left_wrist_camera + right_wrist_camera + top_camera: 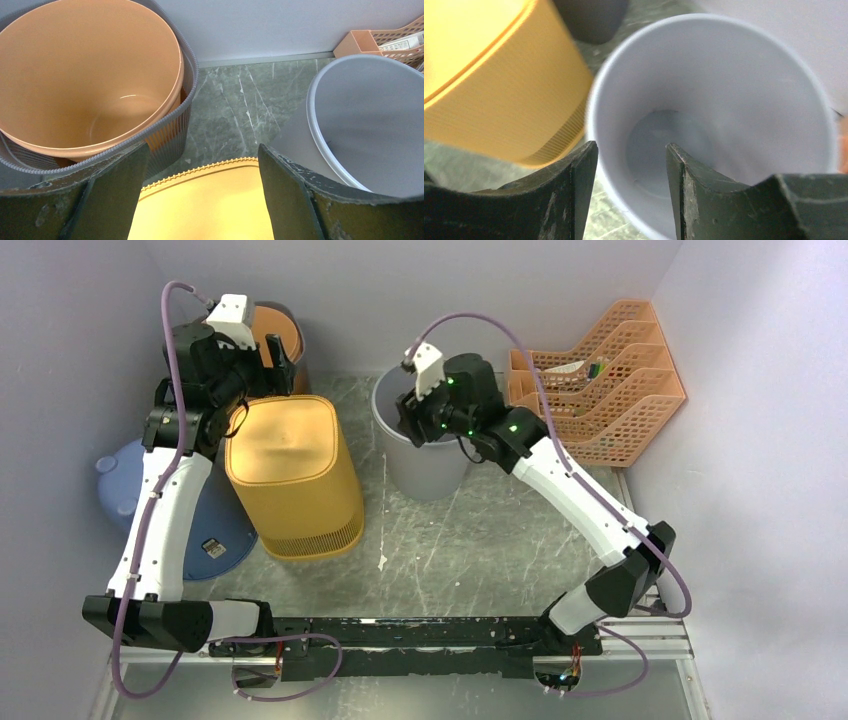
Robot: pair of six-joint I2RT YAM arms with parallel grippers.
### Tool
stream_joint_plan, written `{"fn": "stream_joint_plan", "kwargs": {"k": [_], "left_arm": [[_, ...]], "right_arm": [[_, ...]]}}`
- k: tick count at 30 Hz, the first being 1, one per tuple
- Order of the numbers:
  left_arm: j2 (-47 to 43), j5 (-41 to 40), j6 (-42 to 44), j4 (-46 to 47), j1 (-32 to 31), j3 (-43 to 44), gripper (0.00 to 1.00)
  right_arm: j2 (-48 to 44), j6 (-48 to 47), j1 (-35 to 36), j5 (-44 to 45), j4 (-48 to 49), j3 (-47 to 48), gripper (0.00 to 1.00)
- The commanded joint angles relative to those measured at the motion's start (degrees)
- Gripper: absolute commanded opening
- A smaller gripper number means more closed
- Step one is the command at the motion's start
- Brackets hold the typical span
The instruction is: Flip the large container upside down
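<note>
Containers counted on the desk: four, namely one yellow container (290, 475), one grey container (425, 455), one orange container (85, 75) and one dark ribbed container (172, 132). One blue dish (215, 525) and one file rack (610, 380) were present.

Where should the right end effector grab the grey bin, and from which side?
Probably take the grey bin by its thin rim, from above, one finger inside and one outside. It stands upright, mouth open, and its round body looks too wide for the jaws. The right end effector is still above that rim now.

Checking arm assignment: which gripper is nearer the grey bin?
Right. The right gripper is above the grey bin's rim, jaws part open. The left gripper hovers over the yellow container's far edge, apart from the bin.
</note>
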Motion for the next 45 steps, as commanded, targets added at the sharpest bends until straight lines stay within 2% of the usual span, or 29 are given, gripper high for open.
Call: {"fn": "stream_joint_plan", "kwargs": {"k": [1,7,23,28,32,34,36,40,42,45], "left_arm": [[-0.5,0.3,-0.2,2.0,-0.5,-0.6,0.91],[-1.3,-0.8,0.6,1.9,-0.5,-1.7,0.91],[-2.7,-0.8,1.1,1.7,-0.5,-1.9,0.91],[-2.8,-1.1,1.4,1.5,-0.5,-2.0,0.91],[-2.8,-1.3,1.5,1.2,-0.5,-1.4,0.92],[-2.8,-1.1,1.5,1.1,-0.5,-1.1,0.92],[-2.8,-0.8,1.3,1.0,-0.5,-0.7,0.92],[-2.8,-0.7,1.4,0.6,-0.5,0.2,0.91],[-2.7,-0.8,1.4,0.1,-0.5,1.0,0.91],[-2.5,-0.9,1.5,-0.3,-0.5,2.0,0.91]], "right_arm": [[1.7,-4.5,3.0,-4.3,-2.9,1.4,0.52],[2.8,-4.9,3.6,-5.9,-2.6,0.9,0.52],[7.0,-6.1,4.0,-0.1,-0.8,-3.8,0.5],[8.8,-5.1,4.0,2.7,-1.0,-3.0,0.4],[7.8,-3.2,3.7,4.1,0.7,-2.3,0.16],[6.6,-1.9,3.2,4.3,2.7,-2.3,0.1],[5.4,1.3,1.5,3.0,5.4,-2.5,0.06],[1.3,11.1,-4.4,-8.0,16.7,-6.6,0.03],[-2.4,18.1,-7.2,-12.6,27.0,-12.1,0.02],[-8.2,31.5,-12.3,-17.2,49.3,-23.4,0.02]]}}
